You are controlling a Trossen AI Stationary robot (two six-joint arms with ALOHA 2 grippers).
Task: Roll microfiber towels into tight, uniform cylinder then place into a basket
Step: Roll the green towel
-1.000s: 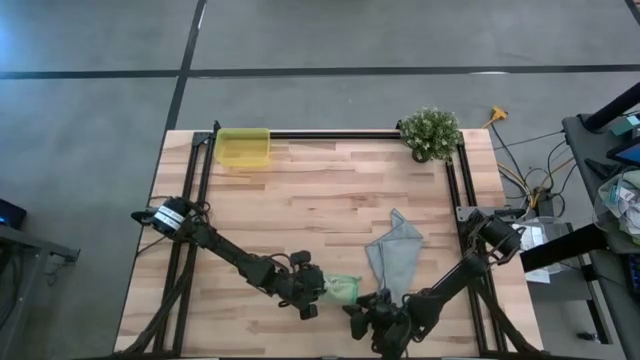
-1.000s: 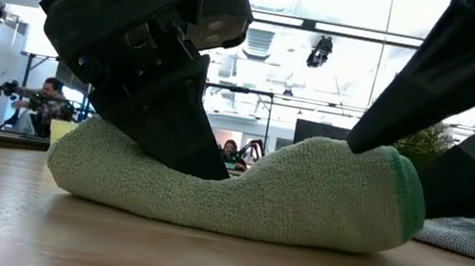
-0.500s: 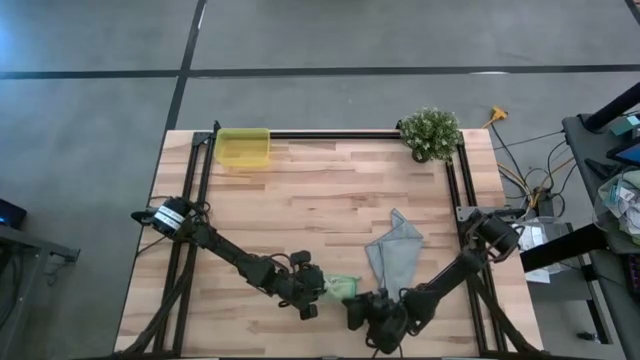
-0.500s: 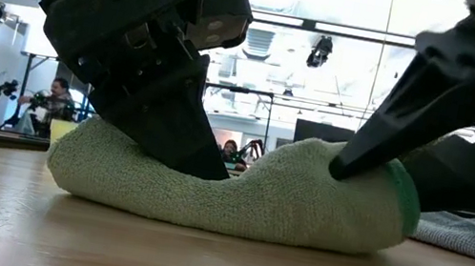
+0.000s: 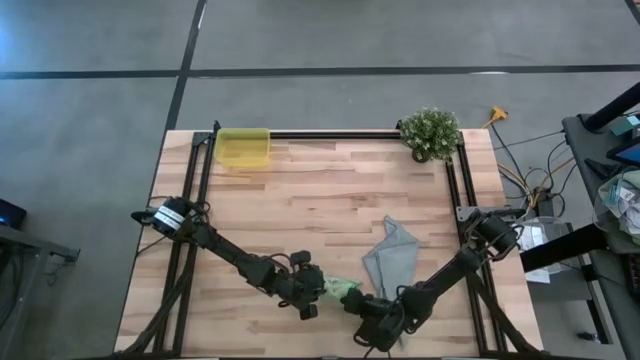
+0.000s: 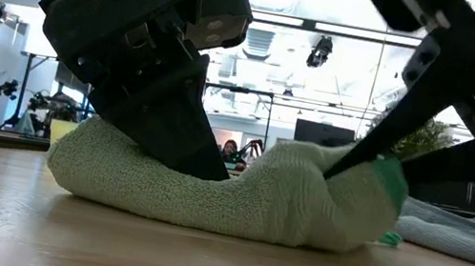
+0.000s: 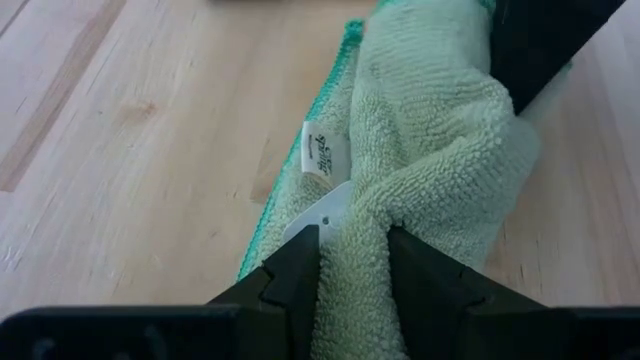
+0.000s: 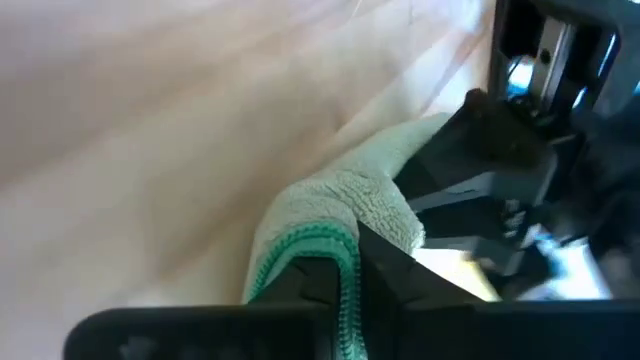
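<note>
**Green roll gripped at both ends, basket waiting**

Far left corner of the bench (image 5: 320, 215): yellow basket (image 5: 243, 148), nothing in it. Near front edge: left gripper (image 7: 352, 262) clamped partway on one end of the light green towel (image 6: 228, 189), cloth pinched between the jaws. Roll lumpy, dented in the middle, not yet a uniform cylinder. Right gripper (image 8: 350, 262) pinched shut on the other, green-hemmed end. Further right: grey-blue towel (image 5: 392, 262) lying flat, unrolled. Neither towel basketed; tightening, transfer and the whole second roll outstanding.
</note>
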